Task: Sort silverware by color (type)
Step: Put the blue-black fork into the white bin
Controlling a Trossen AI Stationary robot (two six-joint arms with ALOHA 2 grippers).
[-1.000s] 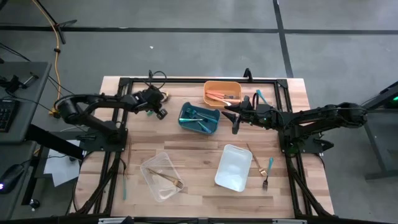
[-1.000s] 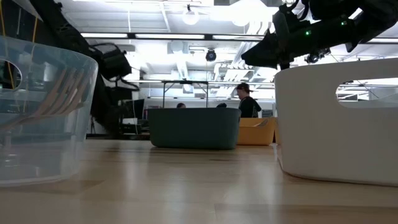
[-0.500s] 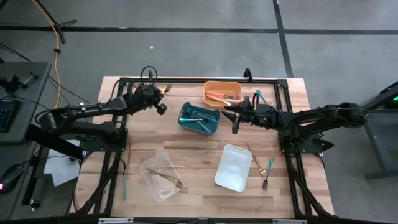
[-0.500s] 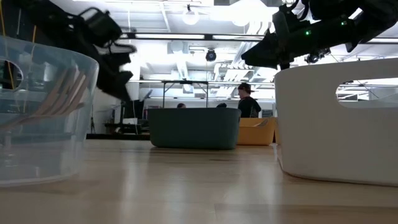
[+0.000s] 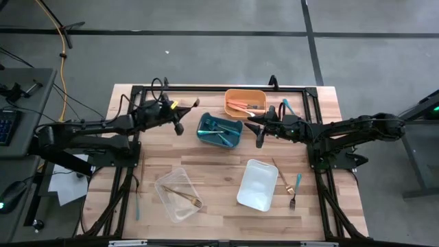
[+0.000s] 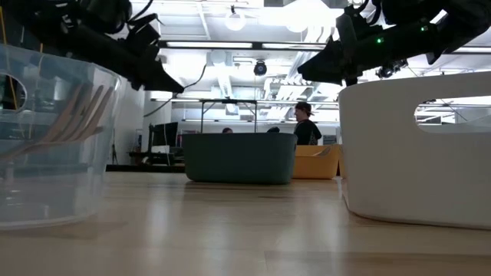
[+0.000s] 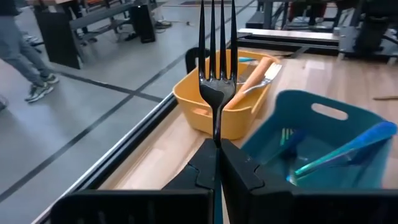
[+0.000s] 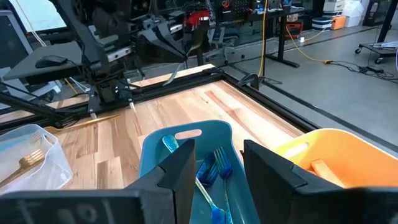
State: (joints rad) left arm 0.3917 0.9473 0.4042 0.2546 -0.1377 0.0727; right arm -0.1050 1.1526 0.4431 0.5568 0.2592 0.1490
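My left gripper [image 5: 181,118] hangs above the table's far left part, left of the teal bin [image 5: 219,129], shut on a dark fork [image 7: 216,56]. The fork's tines point toward the orange bin [image 7: 217,102]. My right gripper [image 5: 258,132] stands open in the air between the teal bin and the orange bin [image 5: 245,103], with nothing between its fingers [image 8: 180,171]. Teal silverware [image 8: 211,171] lies in the teal bin and salmon pieces [image 5: 241,106] lie in the orange one. A gold fork [image 5: 185,197] lies in the clear bin [image 5: 177,194]. My left gripper pinches the dark fork by its thin handle [image 7: 216,138] between the two fingers. The fork runs on ahead along the fingers, tines [image 7: 216,31] foremost. It is held roughly level and lifted clear of the table.
A white bin [image 5: 257,184] stands near the front right. Beside it lie a gold piece [image 5: 280,175] and a fork [image 5: 295,193]. A teal piece [image 5: 287,107] lies at the far right and another [image 5: 137,206] at the left front. A dark frame [image 5: 219,89] borders the table.
My left gripper has risen from the table at the far left and tipped up from pointing downward to nearly level. It has carried the dark fork up with it, clear of the table.
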